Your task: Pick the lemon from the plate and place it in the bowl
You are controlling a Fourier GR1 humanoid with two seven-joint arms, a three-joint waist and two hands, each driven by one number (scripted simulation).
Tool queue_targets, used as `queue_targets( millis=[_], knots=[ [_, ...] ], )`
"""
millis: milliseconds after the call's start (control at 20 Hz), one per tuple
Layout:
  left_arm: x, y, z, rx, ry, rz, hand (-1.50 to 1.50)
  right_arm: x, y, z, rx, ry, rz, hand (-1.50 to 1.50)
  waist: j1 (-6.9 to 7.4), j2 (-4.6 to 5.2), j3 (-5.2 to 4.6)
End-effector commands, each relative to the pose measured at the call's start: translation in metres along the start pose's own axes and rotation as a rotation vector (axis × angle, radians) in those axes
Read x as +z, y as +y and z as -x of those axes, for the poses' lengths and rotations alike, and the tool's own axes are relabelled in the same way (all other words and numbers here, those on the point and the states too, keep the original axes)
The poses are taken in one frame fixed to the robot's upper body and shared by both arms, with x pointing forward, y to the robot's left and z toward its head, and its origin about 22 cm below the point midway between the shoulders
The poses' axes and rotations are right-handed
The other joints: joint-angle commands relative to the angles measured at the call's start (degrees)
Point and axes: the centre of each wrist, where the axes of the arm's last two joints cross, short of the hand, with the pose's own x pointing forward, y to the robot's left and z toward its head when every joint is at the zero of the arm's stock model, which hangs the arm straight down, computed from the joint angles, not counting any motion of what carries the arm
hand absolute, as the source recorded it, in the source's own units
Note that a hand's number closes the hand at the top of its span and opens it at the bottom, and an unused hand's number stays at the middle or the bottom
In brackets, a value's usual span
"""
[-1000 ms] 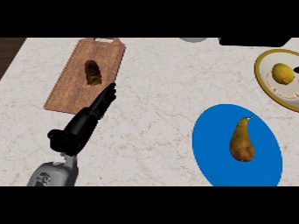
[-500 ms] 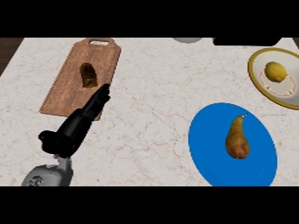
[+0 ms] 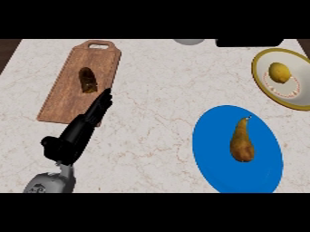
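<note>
1. A pear [image 3: 242,141] is carried on the blue plate [image 3: 215,154].
2. A dark brown item [image 3: 88,79] is borne by the wooden cutting board [image 3: 67,97].
3. The lemon [image 3: 280,71] is seen in the yellow-rimmed bowl [image 3: 305,86], upper right.
4. The left hand [image 3: 80,131] is stretched straight, with nothing grasped, at the board's lower edge.

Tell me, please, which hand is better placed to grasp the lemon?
Probably the right, though unseen: the lemon lies far right, while the left hand is far off by the cutting board.
</note>
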Motion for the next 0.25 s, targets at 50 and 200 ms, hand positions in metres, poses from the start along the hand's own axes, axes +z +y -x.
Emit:
queue_targets(
  millis=[50,200],
  knots=[
    [-0.009,0.015,-0.011,0.001,0.005,-0.014,0.0,-0.008,-0.063,0.043,-0.043,-0.013,-0.032,-1.5,-0.5,-0.09,-0.03],
    [0.001,0.01,-0.004,-0.009,-0.002,-0.021,0.0,-0.012,-0.107,0.062,-0.071,-0.032,-0.038,-1.5,-0.61,-0.16,-0.03]
  ],
)
